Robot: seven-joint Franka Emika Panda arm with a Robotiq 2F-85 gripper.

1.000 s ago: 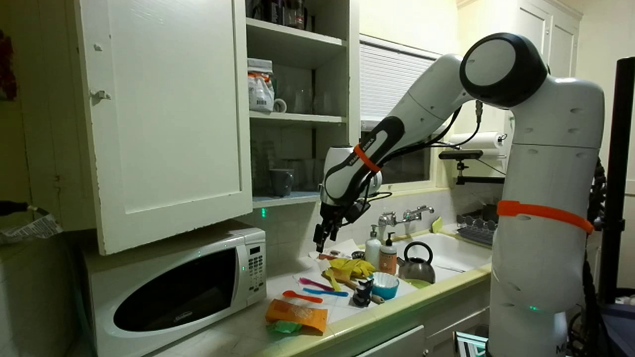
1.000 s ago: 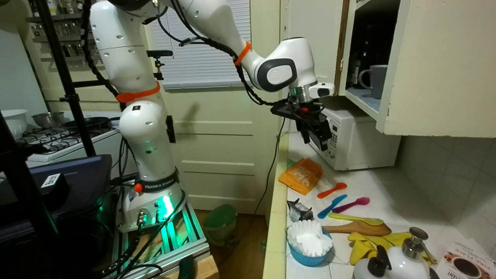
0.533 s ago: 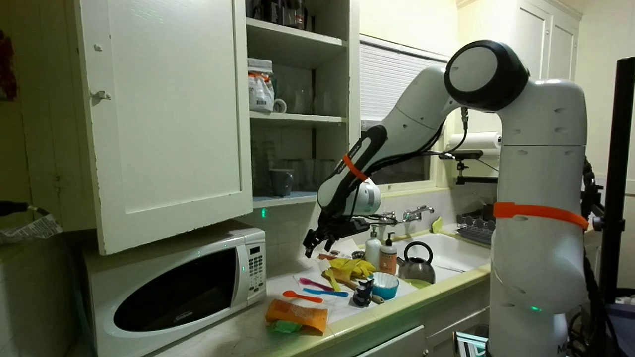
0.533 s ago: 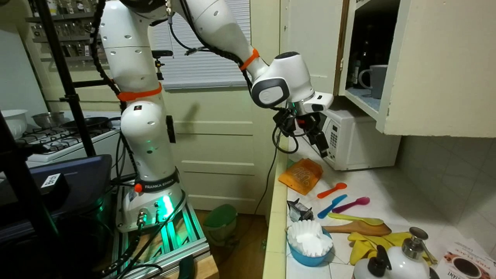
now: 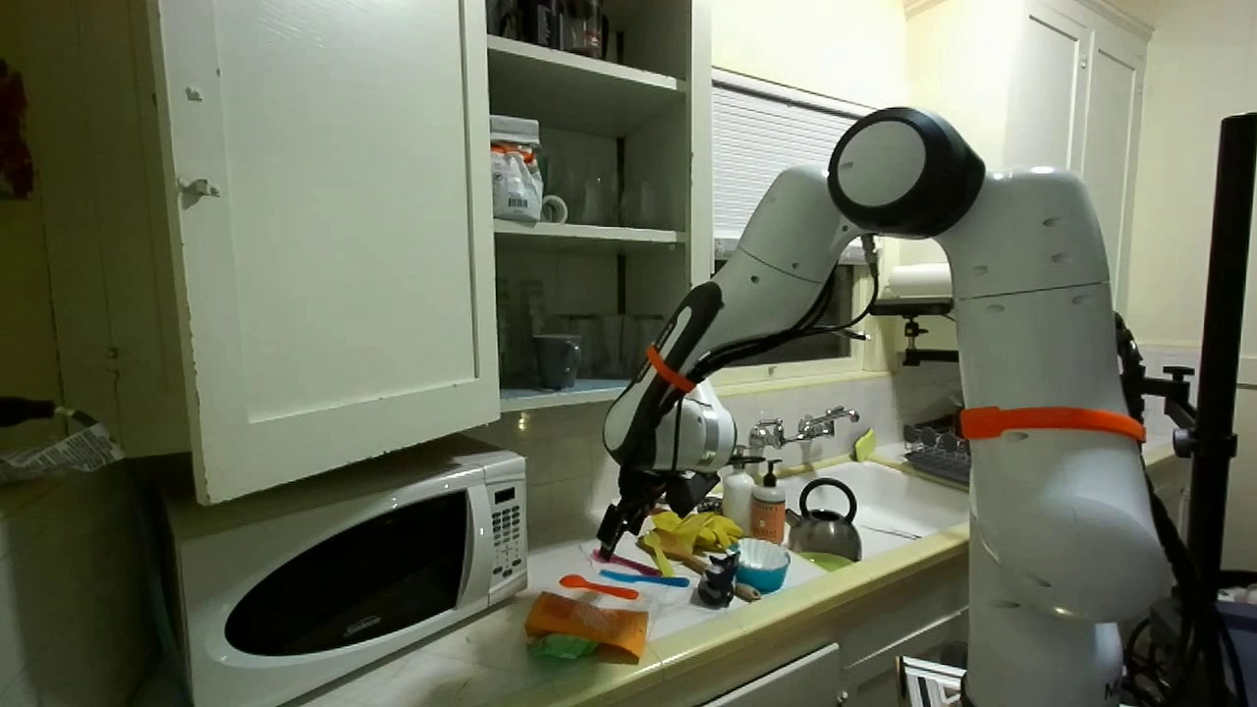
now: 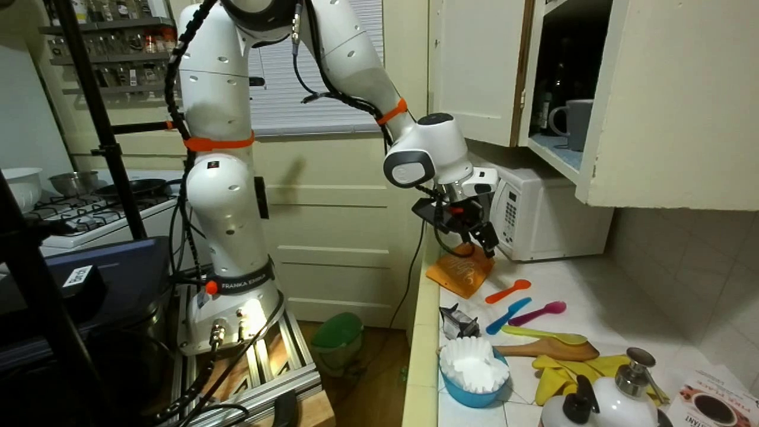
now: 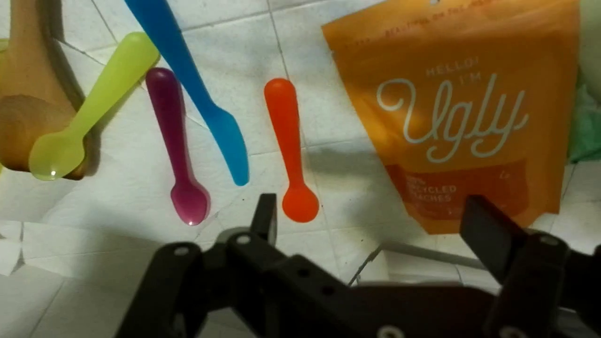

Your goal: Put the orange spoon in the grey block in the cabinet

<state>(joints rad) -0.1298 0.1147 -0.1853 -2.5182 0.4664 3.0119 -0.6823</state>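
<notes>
The orange spoon (image 7: 290, 141) lies flat on the white tiled counter in the wrist view, its bowl towards my gripper. It also shows in both exterior views (image 5: 598, 588) (image 6: 508, 291). My gripper (image 7: 372, 202) is open and empty above the counter. In the wrist view the spoon's bowl appears just inside the left finger (image 7: 265, 213). The gripper also shows in an exterior view (image 6: 488, 249), tilted downward. The white cabinet (image 5: 344, 216) has its panelled door swung open. A grey mug (image 5: 558, 360) stands on its lowest visible shelf and shows in both exterior views (image 6: 580, 124).
An orange pouch (image 7: 450, 108) lies right of the spoon in the wrist view. A blue knife (image 7: 188, 80), a purple spoon (image 7: 173, 136) and a yellow-green spoon (image 7: 94, 108) lie left. The microwave (image 5: 354, 570) stands under the cabinet. A blue bowl (image 6: 474, 396) holds white paper liners.
The arm has come down, and my gripper is lower and closer to the counter than one second ago. The spoon, the other objects and the cabinet door have not moved.
</notes>
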